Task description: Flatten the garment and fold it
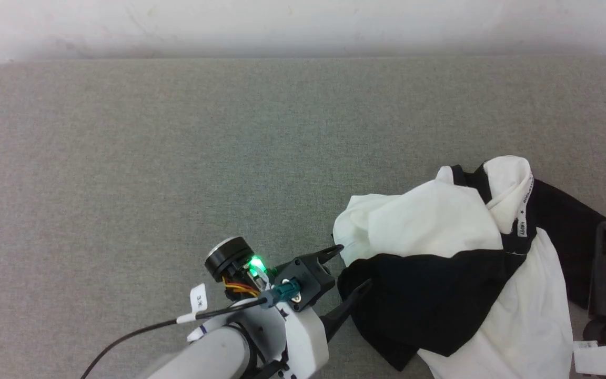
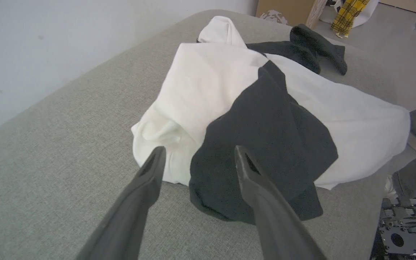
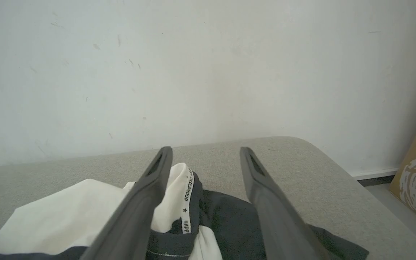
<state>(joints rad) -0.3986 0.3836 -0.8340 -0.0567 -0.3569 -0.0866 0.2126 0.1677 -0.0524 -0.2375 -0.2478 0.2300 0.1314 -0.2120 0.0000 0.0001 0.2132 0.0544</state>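
Progress check: basically nothing done yet as far as I can see. The t-shirt (image 1: pixel 455 226) is a crumpled heap in the lower right of the head view, sitting on the grey table (image 1: pixel 177 131). One black sleeve (image 1: pixel 429 295) is flopped across the white body, and the collar tape (image 1: pixel 525 205) is poking up near the top of the pile. So not flat and no fold started. My guess is it all has to be spread out first, sleeves pulled clear, then folded.

The left gripper (image 1: pixel 354 265) is in the lower middle of the frame, aimed at the left edge of the heap. In its own wrist camera the fingers are spread apart with nothing between them, the tips right where white meets black. The right gripper (image 3: pixel 205 148) is also spread wide and empty, hanging over the collar end of the pile.

Stuff I can't make out:
- whether the left tips actually touch the cloth or sit just short of it
- the bottom of the shirt, which is cut off by the lower edge of the head view
- where the hem is, and how the second sleeve lies, since it trails off toward the right edge
- the right gripper in the head view, just a dark finger at the far right, partly cropped
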